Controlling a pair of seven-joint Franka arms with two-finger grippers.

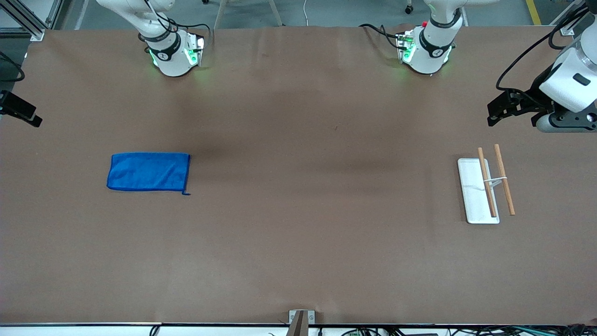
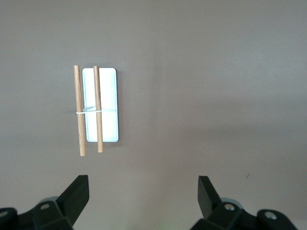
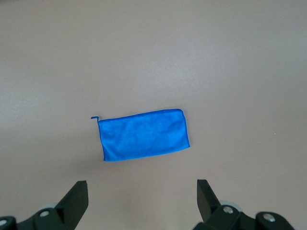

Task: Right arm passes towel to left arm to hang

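While flat, towel (image 3: 143, 134) lies under open right end effector (image 3: 142, 201)

Open surface (image 1: 298, 186) lies between the towel (image 1: 148, 172) and the white tray (image 1: 476, 196); nothing obstructs there.

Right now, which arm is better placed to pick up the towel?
The right arm. Its open end effector hangs above the towel, which lies flat at its end of the table. The left end effector, also open, hangs over the white tray.
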